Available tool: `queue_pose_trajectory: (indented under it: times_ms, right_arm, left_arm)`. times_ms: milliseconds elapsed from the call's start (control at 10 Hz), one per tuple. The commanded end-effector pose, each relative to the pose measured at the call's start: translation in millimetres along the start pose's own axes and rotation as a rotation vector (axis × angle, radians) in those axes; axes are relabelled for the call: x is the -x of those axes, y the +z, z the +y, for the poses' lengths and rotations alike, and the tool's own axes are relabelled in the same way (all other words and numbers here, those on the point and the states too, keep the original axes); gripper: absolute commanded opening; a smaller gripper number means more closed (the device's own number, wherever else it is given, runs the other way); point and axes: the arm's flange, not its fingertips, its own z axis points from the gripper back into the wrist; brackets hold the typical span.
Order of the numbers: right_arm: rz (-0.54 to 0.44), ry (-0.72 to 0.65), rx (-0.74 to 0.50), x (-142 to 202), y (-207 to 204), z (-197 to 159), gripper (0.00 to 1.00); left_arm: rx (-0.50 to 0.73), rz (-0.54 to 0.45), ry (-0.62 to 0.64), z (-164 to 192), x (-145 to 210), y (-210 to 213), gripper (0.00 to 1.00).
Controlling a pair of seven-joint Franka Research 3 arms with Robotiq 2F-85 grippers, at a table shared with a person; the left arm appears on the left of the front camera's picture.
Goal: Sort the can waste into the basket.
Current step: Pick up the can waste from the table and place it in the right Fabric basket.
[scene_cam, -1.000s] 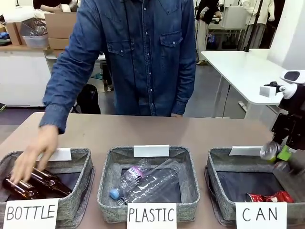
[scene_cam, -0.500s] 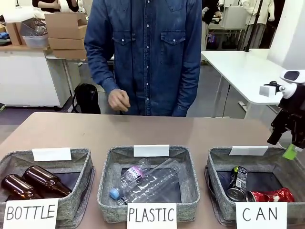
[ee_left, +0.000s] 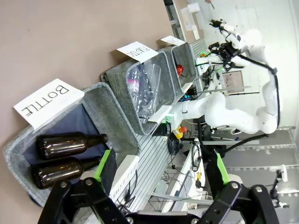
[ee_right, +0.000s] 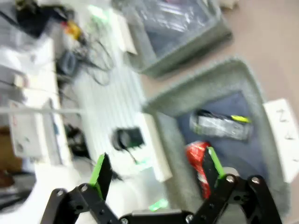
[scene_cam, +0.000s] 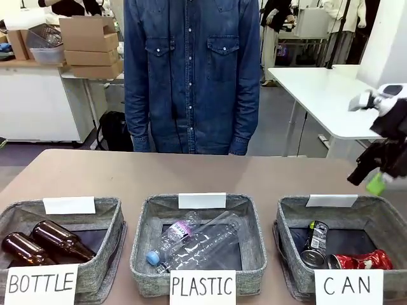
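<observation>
Both cans [scene_cam: 343, 251] in basket [scene_cam: 289, 216], below open right end effector [scene_cam: 375, 175]

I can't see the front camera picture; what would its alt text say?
Three grey baskets signed BOTTLE, PLASTIC and CAN sit in a row on a brown table; the CAN basket holds a black can and a crushed red can. The robot's right hand hangs open and empty above that basket's far right corner. A person in a denim shirt stands behind the table.

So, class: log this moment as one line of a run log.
black can: in CAN basket | red can: beside it | right gripper: open, above basket | left gripper: open
</observation>
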Motion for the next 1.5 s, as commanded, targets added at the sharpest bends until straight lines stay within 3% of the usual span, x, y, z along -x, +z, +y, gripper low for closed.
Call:
queue_pose_trajectory:
  times_ms: [0,100,400,500,1400]
  right_arm:
    - [-0.617,-0.426,-0.367,-14.8,35.2,-4.4,1.0]
    - [-0.686,-0.417,-0.475,-13.3,40.8,-8.6,1.0]
    - [-0.835,-0.647,-0.416,-32.6,32.5,-35.6,1.0]
    - [-0.403,-0.344,-0.363,-10.6,44.2,-23.0,1.0]
    - [-0.403,-0.344,-0.363,-10.6,44.2,-23.0,1.0]
  left_arm:
    - [-0.007,0.003,0.005,-2.3,2.0,-0.1,1.0]
    - [-0.007,0.003,0.005,-2.3,2.0,-0.1,1.0]
    - [-0.007,0.003,0.005,-2.3,2.0,-0.1,1.0]
    - [-0.007,0.003,0.005,-2.3,2.0,-0.1,1.0]
    - [-0.007,0.003,0.005,-2.3,2.0,-0.1,1.0]
